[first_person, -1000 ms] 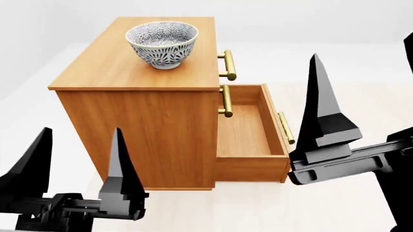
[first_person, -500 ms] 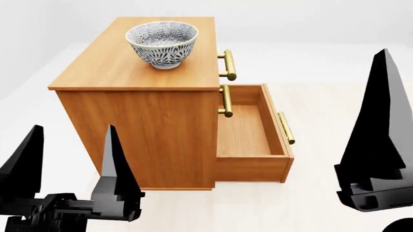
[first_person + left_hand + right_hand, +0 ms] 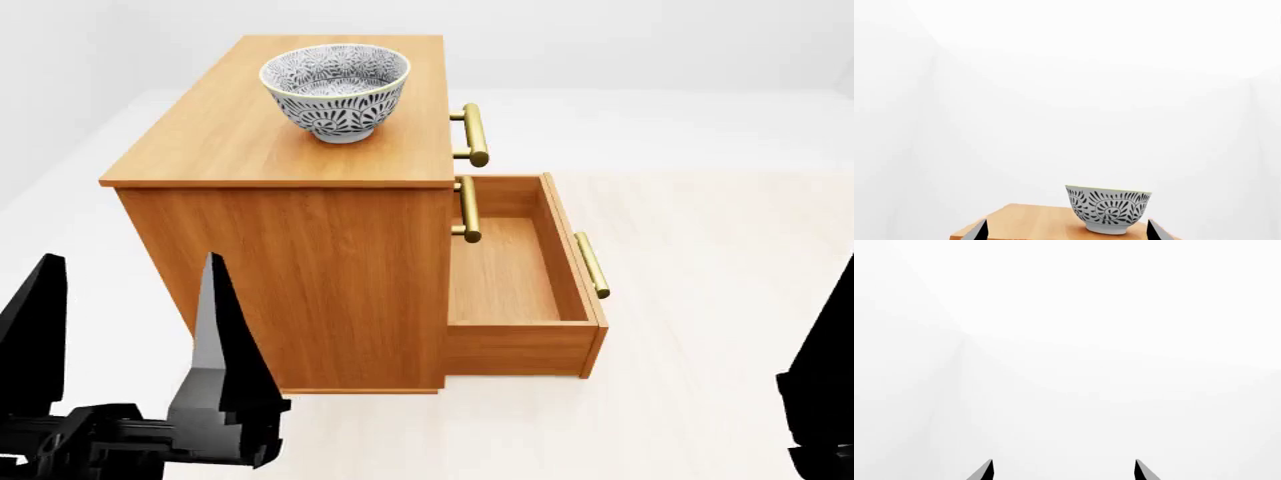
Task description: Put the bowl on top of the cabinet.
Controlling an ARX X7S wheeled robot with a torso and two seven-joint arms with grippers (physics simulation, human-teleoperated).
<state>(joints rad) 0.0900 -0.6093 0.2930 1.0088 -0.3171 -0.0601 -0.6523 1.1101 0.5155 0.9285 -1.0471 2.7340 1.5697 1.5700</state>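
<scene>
The blue-patterned bowl [image 3: 334,90] stands upright on the flat top of the orange-brown cabinet [image 3: 240,140], nothing touching it. My left gripper [image 3: 131,258] hangs at the near left, beside the cabinet's side and about level with the bowl, open and empty. In the left wrist view the bowl [image 3: 1109,207] rests on the cabinet top [image 3: 1021,222] beyond the spread left gripper [image 3: 1067,222]. Only one dark finger [image 3: 821,400] of my right arm shows at the head view's right edge. The right gripper [image 3: 1063,462] is open, with only white wall ahead.
The cabinet's lower drawer [image 3: 514,270] stands pulled out to the right, with nothing inside. Brass bar handles [image 3: 470,135] stick out from the drawer fronts. Pale floor surrounds the cabinet, with white walls behind.
My right gripper has dropped down and to the right, nearly out of the head view. The left gripper has come up a little. Bowl and cabinet have not moved.
</scene>
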